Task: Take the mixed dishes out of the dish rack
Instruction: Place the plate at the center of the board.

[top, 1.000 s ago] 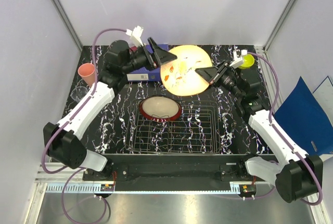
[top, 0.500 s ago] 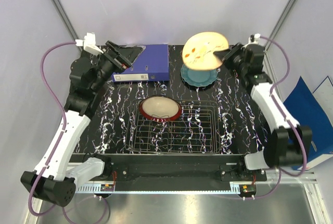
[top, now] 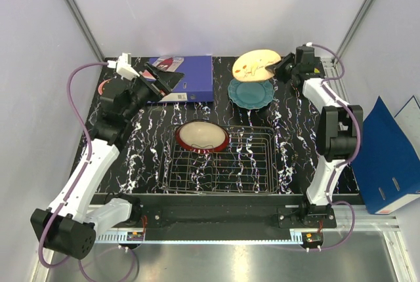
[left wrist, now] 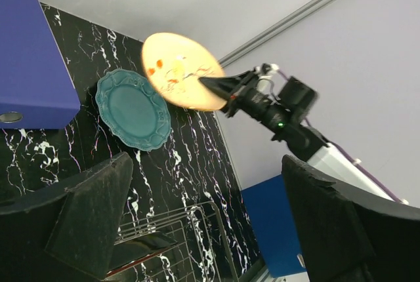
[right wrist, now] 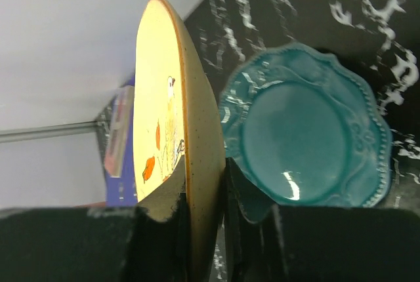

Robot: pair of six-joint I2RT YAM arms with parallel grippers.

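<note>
Top external, right end effector [top: 275,72] gripping cream-yellow plate [top: 254,63], tilted flatter than before, left end effector [top: 168,80] spread.

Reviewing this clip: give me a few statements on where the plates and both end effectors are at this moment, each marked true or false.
1. The right end effector is clamped on the rim of the cream-yellow plate. True.
2. The teal plate stands in the dish rack. False: it lies flat on the table, beyond the rack's far side.
3. The red-rimmed plate is in the dish rack. True; it sits at the far left part.
4. The left end effector is shut on the blue binder. False: it is open and holds nothing.
</note>
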